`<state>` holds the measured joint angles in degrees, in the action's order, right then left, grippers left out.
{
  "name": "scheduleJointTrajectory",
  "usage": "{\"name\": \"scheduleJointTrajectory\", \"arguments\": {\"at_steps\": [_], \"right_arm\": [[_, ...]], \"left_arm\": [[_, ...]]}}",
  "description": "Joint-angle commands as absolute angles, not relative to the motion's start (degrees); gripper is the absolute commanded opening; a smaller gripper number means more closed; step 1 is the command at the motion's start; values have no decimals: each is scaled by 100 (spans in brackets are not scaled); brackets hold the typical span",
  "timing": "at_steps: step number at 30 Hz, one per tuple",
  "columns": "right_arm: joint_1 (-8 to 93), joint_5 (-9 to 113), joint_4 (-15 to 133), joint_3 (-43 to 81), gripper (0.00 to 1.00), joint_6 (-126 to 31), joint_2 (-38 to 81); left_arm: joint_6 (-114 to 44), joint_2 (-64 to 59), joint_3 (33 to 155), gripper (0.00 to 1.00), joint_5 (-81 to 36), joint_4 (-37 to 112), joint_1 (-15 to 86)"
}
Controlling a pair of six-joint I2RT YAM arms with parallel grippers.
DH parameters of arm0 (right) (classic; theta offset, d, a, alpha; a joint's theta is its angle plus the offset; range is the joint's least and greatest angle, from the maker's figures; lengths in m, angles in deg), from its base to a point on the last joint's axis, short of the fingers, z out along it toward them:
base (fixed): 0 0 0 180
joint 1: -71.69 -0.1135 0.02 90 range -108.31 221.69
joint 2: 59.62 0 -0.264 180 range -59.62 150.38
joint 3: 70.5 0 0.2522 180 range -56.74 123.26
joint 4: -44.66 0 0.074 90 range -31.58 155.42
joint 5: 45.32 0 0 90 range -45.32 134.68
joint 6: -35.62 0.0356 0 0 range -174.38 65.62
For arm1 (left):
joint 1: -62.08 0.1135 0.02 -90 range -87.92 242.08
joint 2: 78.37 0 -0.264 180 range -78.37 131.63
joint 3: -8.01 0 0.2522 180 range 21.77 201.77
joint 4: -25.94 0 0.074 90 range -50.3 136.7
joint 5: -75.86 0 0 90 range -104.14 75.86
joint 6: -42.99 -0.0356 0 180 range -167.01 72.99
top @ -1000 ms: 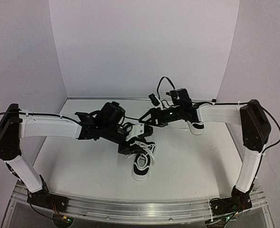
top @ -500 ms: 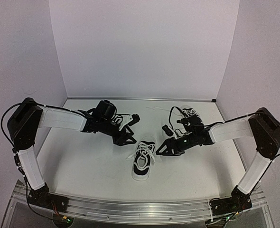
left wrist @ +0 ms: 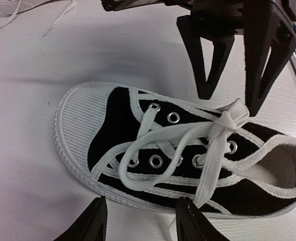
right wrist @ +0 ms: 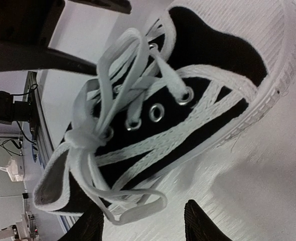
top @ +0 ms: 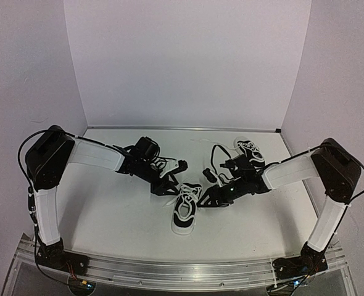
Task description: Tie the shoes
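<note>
The near shoe (top: 184,214) lies mid-table (top: 108,216), heel toward the near edge, toe toward the back, with bare surface all round it. The widest bare stretch runs from the shoe to the left edge; a narrower one reaches the right edge. The far shoe (top: 250,152) sits close to the back right corner, well apart from the near shoe, with a thin lace trailing leftward along the back edge. Pale walls (top: 182,61) stand on the back and both sides, and a metal rail (top: 182,271) runs along the near edge. The left gripper (left wrist: 142,208) hangs low at the near shoe's left side, released, with only the sole's rim and table showing between its fingers. The right gripper (right wrist: 144,206) hangs low at the opposite side, fingers spread; a lace loop (right wrist: 138,210) lies in line with the gap, unpinched. The two grippers face each other across the toe end, near but apart. The laces (left wrist: 178,135) cross in a knot above the top eyelets. The shoe's mouth shows its grey lining.
</note>
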<state>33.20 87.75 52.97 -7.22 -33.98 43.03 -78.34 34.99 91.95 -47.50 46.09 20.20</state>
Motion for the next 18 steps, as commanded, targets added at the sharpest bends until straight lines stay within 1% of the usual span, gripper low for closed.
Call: {"name": "scheduleJointTrajectory", "arguments": {"at_steps": [1, 5, 12, 15, 18], "right_arm": [[3346, 8379, 5174, -343, 47, -3452, 4609], [3346, 8345, 5192, -304, 46, -3478, 4644], [3346, 8287, 5325, -260, 46, -3557, 4569], [3346, 8310, 5348, -263, 47, -3578, 4539], [3346, 8336, 5366, -275, 48, -3612, 4509]], "left_arm": [[-8184, 3398, 9228, 45, -4976, 4625, 1936], [-8311, 3393, 9230, 44, -4676, 4554, 1941], [-8752, 3631, 9627, 55, -4293, 4619, 1944], [-8912, 3703, 9782, 58, -4306, 4651, 1938], [-9127, 3723, 9882, 59, -4464, 4687, 1923]]}}
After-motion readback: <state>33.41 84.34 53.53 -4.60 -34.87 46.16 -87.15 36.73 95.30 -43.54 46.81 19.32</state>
